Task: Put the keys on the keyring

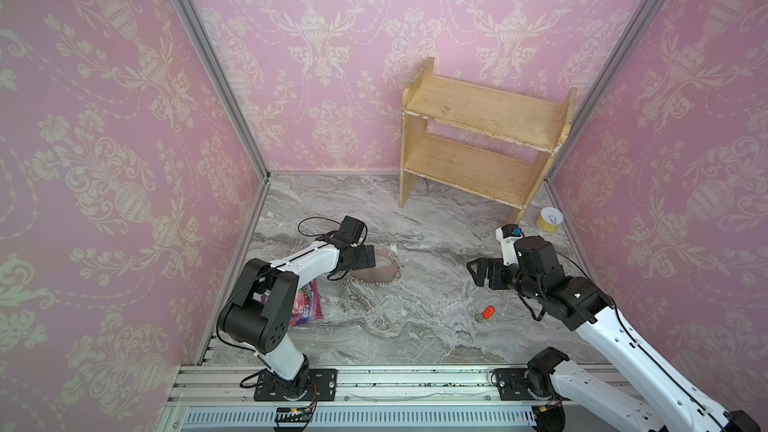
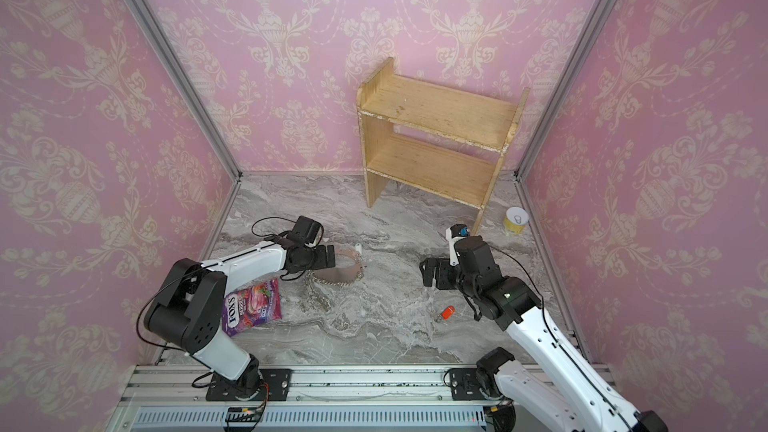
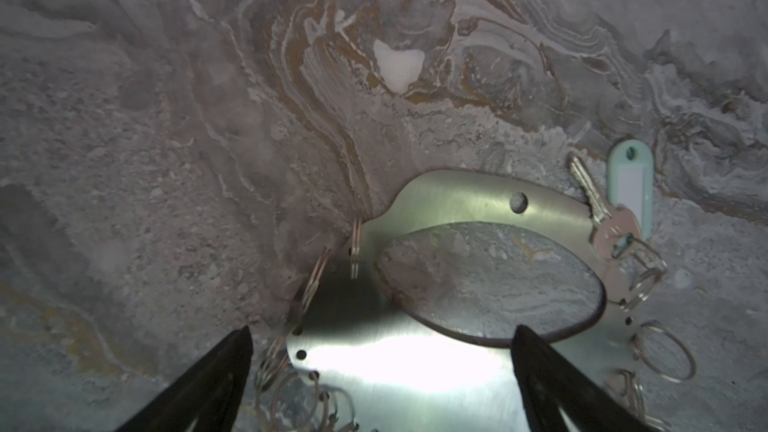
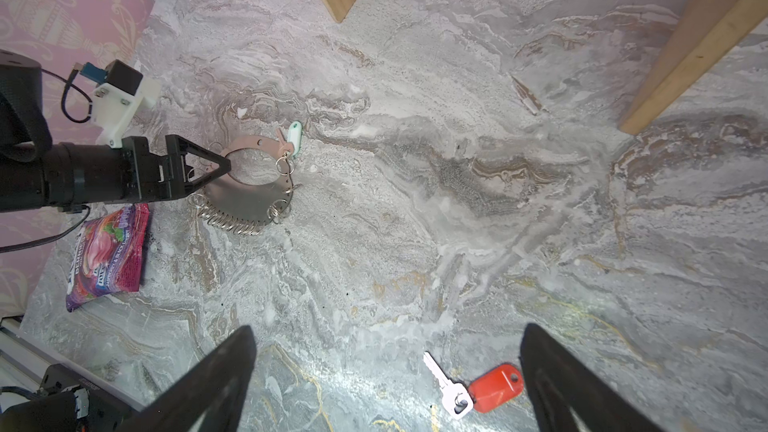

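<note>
The keys [image 4: 494, 389], a small silver key joined to a red-orange tag, lie flat on the marble floor, also in both top views [image 1: 487, 312] [image 2: 445, 312]. My right gripper [image 4: 386, 328] hovers open above the floor with nothing in it; the keys lie just inside one fingertip [image 4: 536, 351]. In a top view this gripper [image 1: 473, 272] sits a little behind the keys. The keyring [image 3: 415, 359], a flat crescent plate edged with split rings, lies at mid-left [image 1: 376, 274] [image 4: 249, 197]. My left gripper [image 3: 382, 328] [image 1: 373, 263] is open, low over the plate, straddling it.
A second key with a pale green tag [image 3: 629, 184] [image 4: 294, 137] hangs on a split ring of the keyring. A purple candy bag [image 2: 253, 307] lies beside the left arm. A wooden shelf [image 1: 478, 139] and a yellow can [image 1: 550, 221] stand at the back right. Pink walls enclose three sides.
</note>
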Robot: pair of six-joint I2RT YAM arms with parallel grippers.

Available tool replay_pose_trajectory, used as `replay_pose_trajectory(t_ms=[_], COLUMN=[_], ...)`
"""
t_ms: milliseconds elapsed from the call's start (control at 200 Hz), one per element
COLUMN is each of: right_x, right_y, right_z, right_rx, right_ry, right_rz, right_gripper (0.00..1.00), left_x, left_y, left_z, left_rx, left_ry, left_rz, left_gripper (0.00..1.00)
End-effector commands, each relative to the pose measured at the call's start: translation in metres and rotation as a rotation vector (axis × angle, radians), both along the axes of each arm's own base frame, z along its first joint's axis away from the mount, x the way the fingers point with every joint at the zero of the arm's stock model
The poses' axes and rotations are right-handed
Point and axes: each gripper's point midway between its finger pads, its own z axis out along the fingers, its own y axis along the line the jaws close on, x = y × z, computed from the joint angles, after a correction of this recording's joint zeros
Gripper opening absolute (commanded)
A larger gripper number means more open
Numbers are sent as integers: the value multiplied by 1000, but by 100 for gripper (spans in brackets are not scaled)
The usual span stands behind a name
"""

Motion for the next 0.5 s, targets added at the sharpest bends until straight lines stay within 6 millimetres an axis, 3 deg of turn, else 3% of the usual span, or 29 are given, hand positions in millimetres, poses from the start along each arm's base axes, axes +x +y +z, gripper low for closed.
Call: replay_pose_trajectory(t_ms=[0, 175, 325, 495], right_x=[4, 3, 1, -3], right_y=[7, 9, 9, 4], right_z=[15, 16, 17, 20], right_rx=[41, 43, 42, 22], right_ry=[-32, -37, -42, -52], right_rz=[2, 6, 7, 3], right_gripper=[100, 100, 100, 100], left_x=[-15, -28, -37, -60], left_y=[1, -20, -56, -96], left_z=[-15, -14, -15, -13], left_rx=[-43, -70, -99, -145], left_ry=[51, 62, 73, 104], left_rz=[68, 32, -20, -52], left_gripper=[99, 99, 97, 96])
